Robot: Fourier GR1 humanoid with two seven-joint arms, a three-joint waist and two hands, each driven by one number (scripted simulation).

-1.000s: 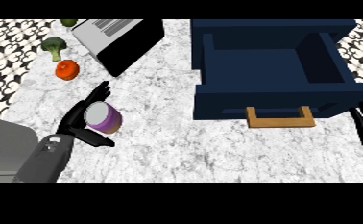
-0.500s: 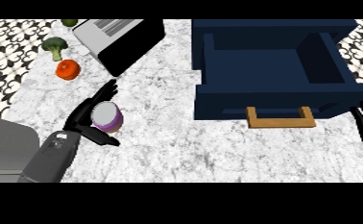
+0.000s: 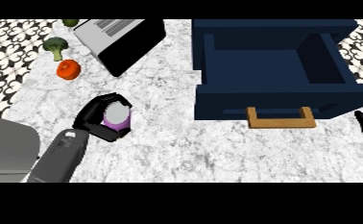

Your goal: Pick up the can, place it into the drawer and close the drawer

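Head view, read from left edge to right.

Far left: black-and-white patterned surface meeting the marbled counter (image 3: pixel 212 155). Near that boundary, top to bottom: small green item (image 3: pixel 69 22) cut by the upper edge, broccoli floret (image 3: pixel 54 46), red-orange round vegetable (image 3: pixel 68 69), none touching.

Lower left: grey forearm rising from the corner, ending in the left hand (image 3: pixel 89 118). Closed around the can (image 3: pixel 117 116), with black fingers arching over its far side and thumb hooked under its near side. Purple body, pale top showing between them. Resting on the counter or lifted off it: cannot tell. Well apart from the drawer, left of it.

Upper left of centre: grey-and-black flat slab (image 3: pixel 124 40), lying at an angle, beyond the held can.

Right half: navy drawer (image 3: pixel 269 104), pulled open, inside dark and bare, with wooden handle (image 3: pixel 280 118) on its front.

Far right edge, beside the handle's level: thin dark sliver, seemingly the right hand (image 3: pixel 358 121). Open or closed: cannot tell.
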